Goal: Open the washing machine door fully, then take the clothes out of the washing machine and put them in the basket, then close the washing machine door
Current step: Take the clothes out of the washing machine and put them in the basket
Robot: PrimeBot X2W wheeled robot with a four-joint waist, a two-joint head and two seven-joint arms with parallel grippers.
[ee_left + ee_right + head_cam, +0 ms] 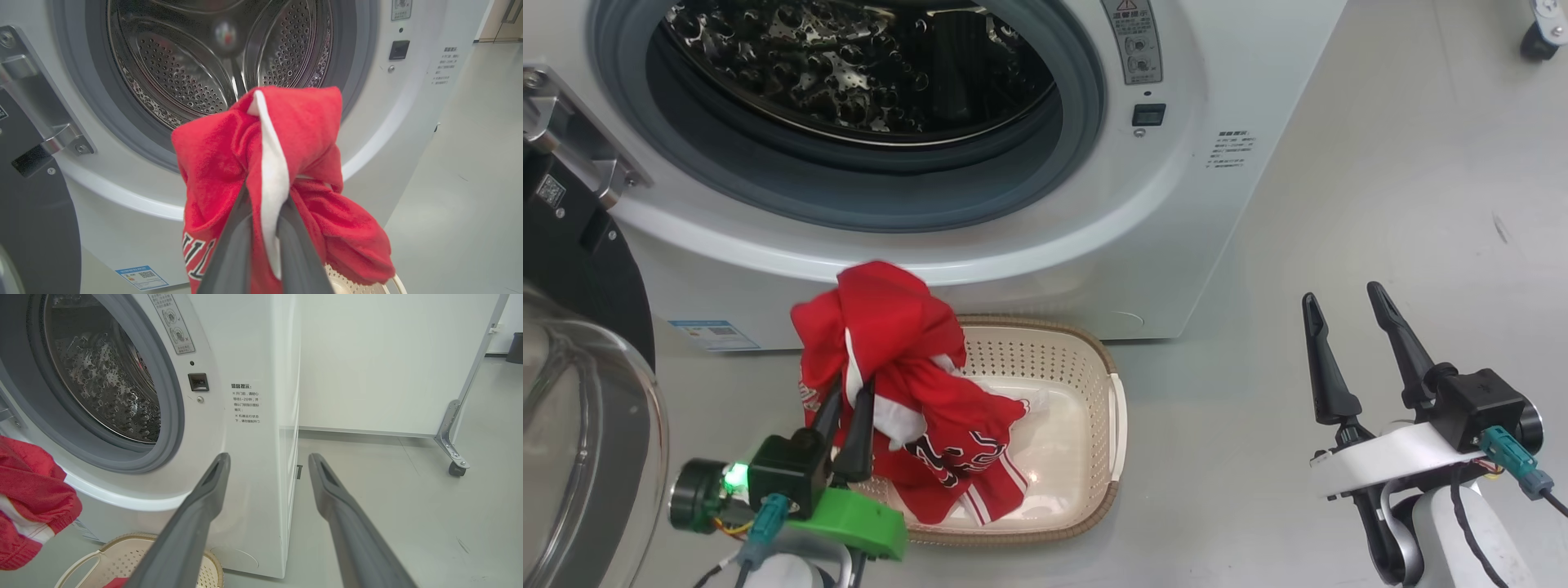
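Left hand grips the red jersey above the basket, right hand empty

Nearest me, the left hand (852, 400) is clamped on a bunch of the clothes (907, 351), red jersey cloth with white trim, whose lower folds hang down into the near left part of the basket (1086, 343). The right hand (1341, 292) hangs off to the right above bare floor (1380, 163), its fingers spread wide with nothing between them. On the left, the washing machine door (596, 278) stands swung out, close beside the left arm. The basket sits on the floor against the foot of the washing machine (1176, 204), below the open drum (849, 65). A blue label (712, 333) is stuck low on the machine's front. Farther off stands a white panel (367, 363) on a caster (455, 468)
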